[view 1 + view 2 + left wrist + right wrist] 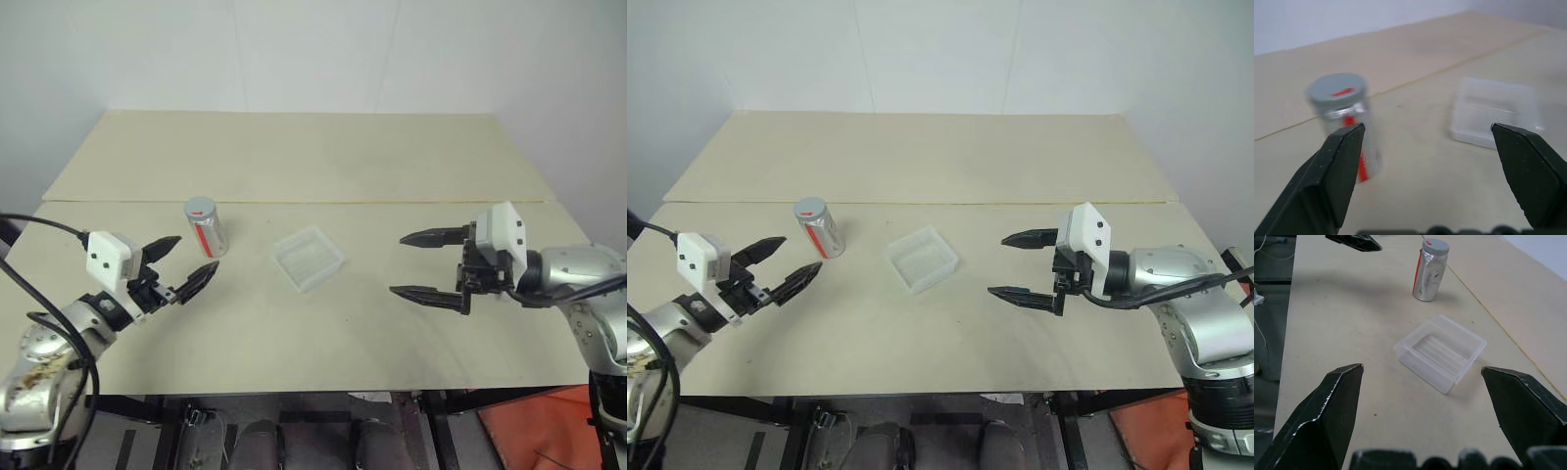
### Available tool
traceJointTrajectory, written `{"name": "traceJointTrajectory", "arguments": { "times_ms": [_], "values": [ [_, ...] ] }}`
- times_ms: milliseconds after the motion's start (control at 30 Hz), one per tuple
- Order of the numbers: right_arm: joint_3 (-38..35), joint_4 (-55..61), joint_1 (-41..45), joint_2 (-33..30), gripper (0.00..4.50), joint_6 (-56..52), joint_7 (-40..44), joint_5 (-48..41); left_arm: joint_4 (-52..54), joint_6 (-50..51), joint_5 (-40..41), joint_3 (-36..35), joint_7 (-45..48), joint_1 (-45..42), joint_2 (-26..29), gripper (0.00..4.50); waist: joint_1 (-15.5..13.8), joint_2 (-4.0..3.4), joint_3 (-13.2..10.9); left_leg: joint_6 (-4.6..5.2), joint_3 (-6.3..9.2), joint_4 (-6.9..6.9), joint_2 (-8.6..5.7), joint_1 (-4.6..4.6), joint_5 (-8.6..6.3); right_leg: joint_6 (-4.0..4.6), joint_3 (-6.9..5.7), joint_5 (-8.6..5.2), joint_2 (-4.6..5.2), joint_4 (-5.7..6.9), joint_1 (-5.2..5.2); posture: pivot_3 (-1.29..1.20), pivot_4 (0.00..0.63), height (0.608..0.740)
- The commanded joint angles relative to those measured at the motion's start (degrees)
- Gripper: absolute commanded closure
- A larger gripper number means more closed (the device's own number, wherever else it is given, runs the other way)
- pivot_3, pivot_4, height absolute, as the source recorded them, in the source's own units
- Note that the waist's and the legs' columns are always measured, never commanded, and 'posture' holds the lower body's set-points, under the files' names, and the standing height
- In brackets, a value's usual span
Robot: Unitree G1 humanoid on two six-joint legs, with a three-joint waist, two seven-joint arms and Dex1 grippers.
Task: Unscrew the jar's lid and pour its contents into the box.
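Jar (206, 227) stands upright on table (294, 157), lid (200, 207) still screwed on, box (309, 258) just beside it (ready for pouring). Left gripper (184, 262) near jar, right gripper (431, 264) facing box; both spread wide, empty, apparently staged to hold and twist.

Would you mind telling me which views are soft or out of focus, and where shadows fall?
Left wrist view: jar and box look soft. Right wrist view: sharper, with a faint shadow beside the jar. Left eye view: even light, weak shadows on the table.

Beige table (294, 147) with a seam; plain white wall (313, 49) behind.
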State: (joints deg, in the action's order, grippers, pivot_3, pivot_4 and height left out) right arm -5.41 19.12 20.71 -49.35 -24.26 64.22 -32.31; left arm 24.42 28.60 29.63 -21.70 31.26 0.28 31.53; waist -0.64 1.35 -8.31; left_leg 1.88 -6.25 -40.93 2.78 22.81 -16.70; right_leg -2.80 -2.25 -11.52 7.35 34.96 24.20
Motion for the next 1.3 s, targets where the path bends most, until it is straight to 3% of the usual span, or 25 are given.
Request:
{"name": "traceJointTrajectory", "arguments": {
  "times_ms": [33, 133, 333, 900, 1300],
  "values": [
    [0.55, -0.18, 3.45, -0.86, 0.00, 0.45, 1.31, 0.33, 1.43, 0.28, -5.17, 2.97, -10.71, -2.00, -4.99, 0.01, 0.00, 0.01, 0.00, 0.00, 0.01, 0.00, 0.00, -0.03, 0.00, 0.00, 0.00, 0.00, 0.00, 0.00, -0.02, 0.00, 0.150, 0.740],
    [2.31, -0.95, 5.21, -0.74, 0.00, 1.00, 2.10, 1.93, 0.26, 0.48, -8.36, 4.45, -16.88, -3.99, -8.92, 0.01, -0.08, 0.04, 0.02, 0.00, 0.04, 0.00, -0.01, -0.05, 0.00, 0.01, -0.02, 0.01, 0.00, 0.00, -0.06, 0.00, 0.150, 0.740],
    [2.72, -0.43, 6.04, 0.00, 0.00, 0.80, 1.58, 2.12, -4.16, -3.39, -11.68, 5.75, -20.53, -6.39, -12.79, 0.01, -0.04, 0.04, 0.02, 0.00, 0.02, 0.00, -0.01, -0.01, 0.00, 0.01, -0.02, 0.01, 0.00, -0.03, -0.03, 0.00, 0.150, 0.740],
    [-0.12, 3.65, 3.17, -0.34, 0.00, 0.14, -0.47, 0.85, -20.23, -14.15, -17.83, 9.40, -19.82, -16.13, -13.16, 0.01, -0.04, 0.04, 0.02, 0.00, 0.03, -0.02, -0.02, 0.01, 0.00, 0.01, -0.04, 0.03, 0.00, 0.00, -0.02, 0.00, 0.150, 0.740],
    [2.90, 0.20, 5.68, 0.57, 0.00, 1.61, 2.43, 2.32, -33.82, -21.40, -19.87, 10.52, -19.09, -24.18, -13.93, 0.01, -0.05, 0.05, 0.02, -0.01, 0.01, -0.03, -0.03, 0.02, 0.02, -0.02, -0.06, 0.04, 0.00, -0.01, -0.02, 0.00, 0.150, 0.740]
  ]
}}
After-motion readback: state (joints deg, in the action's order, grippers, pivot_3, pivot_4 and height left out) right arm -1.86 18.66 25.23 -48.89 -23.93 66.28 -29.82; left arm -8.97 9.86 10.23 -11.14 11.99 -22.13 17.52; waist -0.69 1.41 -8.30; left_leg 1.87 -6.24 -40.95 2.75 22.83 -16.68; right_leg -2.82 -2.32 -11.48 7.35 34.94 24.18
